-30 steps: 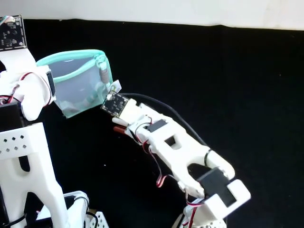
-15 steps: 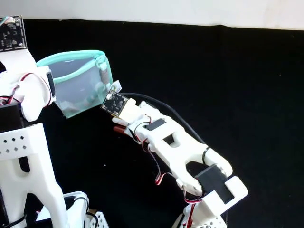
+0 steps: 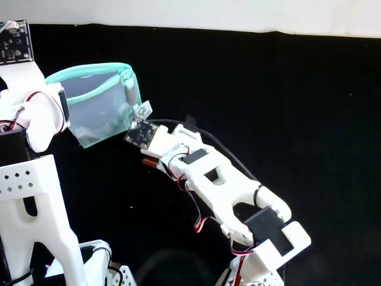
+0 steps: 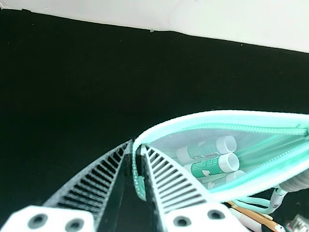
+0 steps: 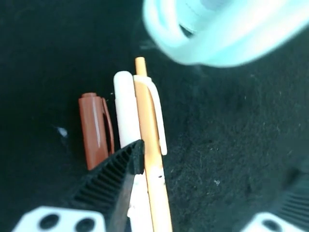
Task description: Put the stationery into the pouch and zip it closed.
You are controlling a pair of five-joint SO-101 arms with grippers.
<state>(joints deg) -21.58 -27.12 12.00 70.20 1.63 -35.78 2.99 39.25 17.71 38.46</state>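
The pouch (image 4: 251, 121), seemingly soft, light mesh, is held open-mouthed over the bench (image 3: 297, 89) with the left pincer (image 4: 136, 154) clamped on its firmer zip rim, while the right pincer (image 5: 212, 179), spread apart, hovers over a slim, likely slippery orange pen (image 5: 150, 159), best taken mid-barrel.

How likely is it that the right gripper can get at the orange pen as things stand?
Probably yes: the open right gripper hangs over the orange pen. Nothing covers it, though the white pen lies against it.
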